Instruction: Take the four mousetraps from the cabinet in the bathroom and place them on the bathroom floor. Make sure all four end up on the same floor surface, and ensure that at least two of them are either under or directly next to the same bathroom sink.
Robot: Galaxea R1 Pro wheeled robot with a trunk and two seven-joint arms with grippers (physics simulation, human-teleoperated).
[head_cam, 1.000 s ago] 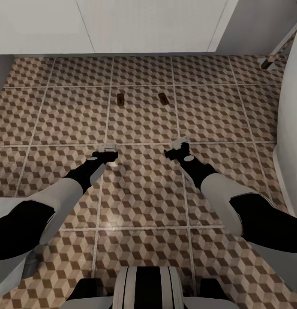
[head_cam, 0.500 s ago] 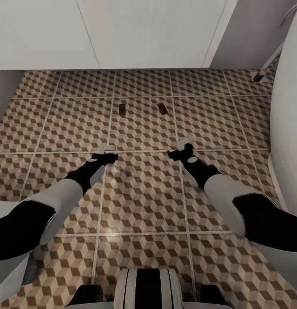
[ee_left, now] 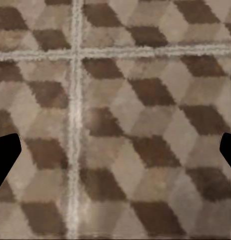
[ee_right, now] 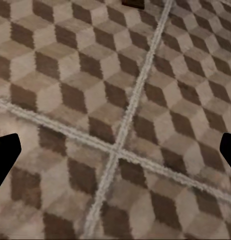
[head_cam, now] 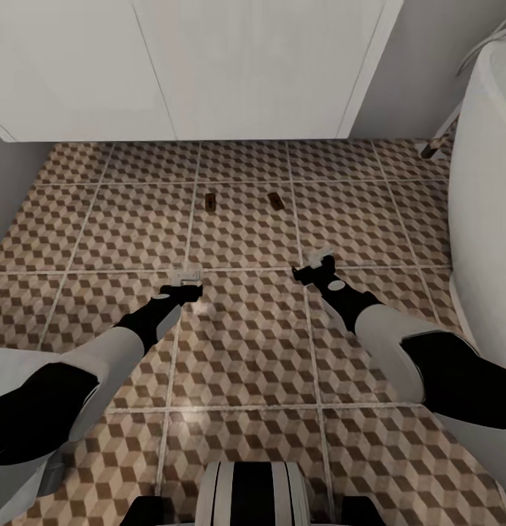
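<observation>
Two mousetraps (head_cam: 209, 202) (head_cam: 276, 201) lie flat on the cube-patterned bathroom floor (head_cam: 245, 351), side by side just in front of the white boxy bathroom sink (head_cam: 245, 66). My left gripper (head_cam: 185, 276) hovers over the tiles nearer to me than the left trap, open and empty. My right gripper (head_cam: 322, 259) is open and empty too, a little short of the right trap. The left wrist view has the open left gripper (ee_left: 115, 152) over bare tiles. In the right wrist view the open right gripper (ee_right: 115, 150) faces tiles, with a mousetrap (ee_right: 133, 3) at the frame edge. The sink's cabinet front is in view.
A rounded white bathtub (head_cam: 490, 212) rises along the right side, with a dark-tipped leg (head_cam: 430, 148) on the floor beside it. A grey wall (head_cam: 8, 183) stands at the left. My base (head_cam: 253, 497) is at the near edge.
The whole picture has shifted: more of the sink's white front shows and the traps and tiles sit lower in view, so the camera moved. Both grippers stay open and empty.
</observation>
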